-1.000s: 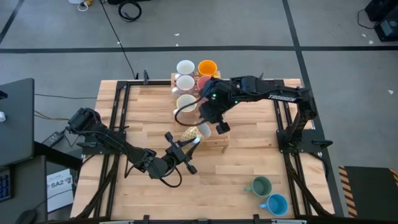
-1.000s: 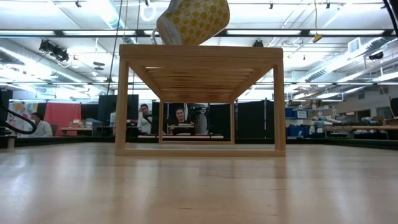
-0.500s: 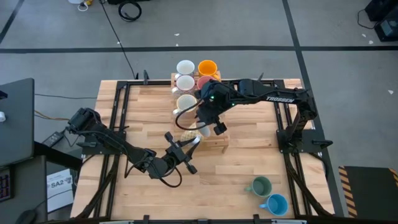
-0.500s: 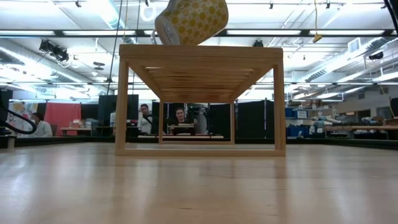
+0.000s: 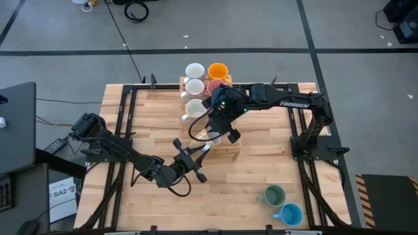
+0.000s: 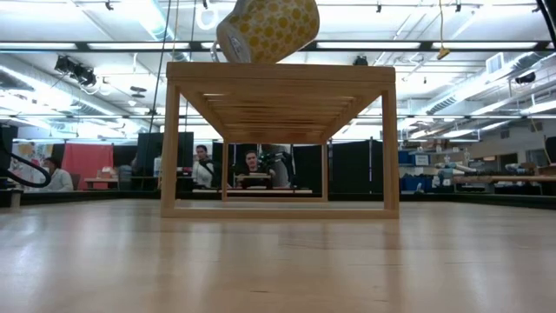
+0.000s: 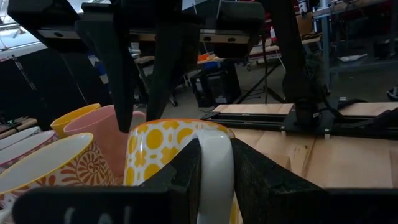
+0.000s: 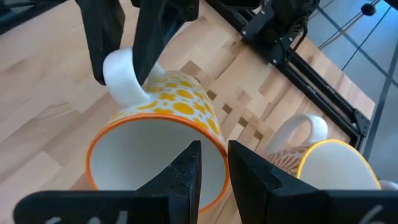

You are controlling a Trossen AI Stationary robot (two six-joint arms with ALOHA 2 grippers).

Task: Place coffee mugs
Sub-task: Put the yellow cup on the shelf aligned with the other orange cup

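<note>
Left gripper point(image 5: 200, 147) pinches the white handle of the yellow mug point(image 6: 268, 29), fingers point(image 7: 185, 169) tight on both sides of the loop. Right gripper point(image 5: 216, 130) is open around the same mug's rim, one finger point(image 8: 186, 168) inside and one outside the wall. So far only the left gripper holds the mug, which hangs tilted just over the front end of the stand point(image 6: 278, 75). Whether it touches the stand top, cannot tell. The table point(image 5: 261, 163) is light wood slats, with the stand sitting mid-table toward the far edge. The right arm reaches across the stand and covers much of it, also hiding part of the pink mug point(image 5: 213, 85). Lined up on the stand behind the held mug are a cream mug point(image 5: 195, 108), a white mug point(image 5: 194, 86), a second white mug point(image 5: 194, 70) and the orange mug point(image 5: 217, 70), packed close together. The cream mug, with an orange pattern point(image 8: 323, 158), sits just beside the yellow one, so it is tight there. The green mug point(image 5: 273, 194) and blue mug point(image 5: 290, 214) stand side by side near the table's front right corner, well apart from the rest. People point(image 6: 252, 165) sit in the room behind, seen through the stand's legs.
</note>
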